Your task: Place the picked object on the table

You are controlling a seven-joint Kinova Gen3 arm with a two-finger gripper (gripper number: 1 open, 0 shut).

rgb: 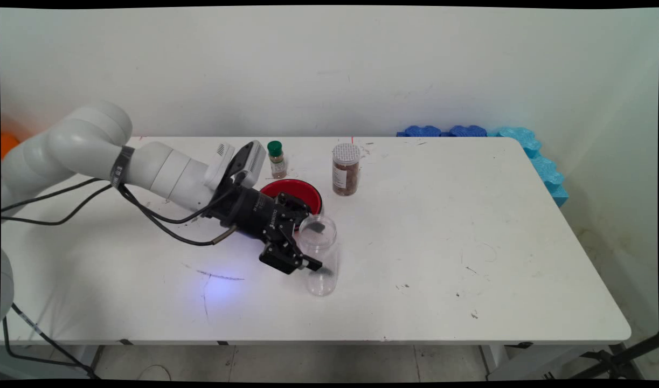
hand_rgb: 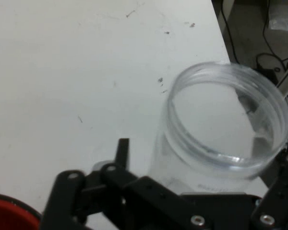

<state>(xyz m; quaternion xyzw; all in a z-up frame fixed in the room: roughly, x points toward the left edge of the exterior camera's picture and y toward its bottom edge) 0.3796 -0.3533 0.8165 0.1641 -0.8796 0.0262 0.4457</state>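
A clear, empty plastic jar (rgb: 323, 275) stands upright on the white table (rgb: 442, 242), its mouth open. My black gripper (rgb: 316, 247) reaches it from the left, low over the table, and is open. One finger is in front of the jar and the other shows dark through its wall. In the hand view the jar (hand_rgb: 225, 120) fills the right side. The left finger (hand_rgb: 122, 148) stands a little apart from its wall, and the right finger shows through the plastic. A red bowl (rgb: 291, 189) lies just behind the gripper.
A small spice bottle with a green cap (rgb: 277, 159) and a lidded jar of brown contents (rgb: 346, 169) stand behind the bowl. Blue foam pieces (rgb: 523, 145) line the table's far right corner. The red bowl's rim (hand_rgb: 9, 215) shows at the hand view's bottom left.
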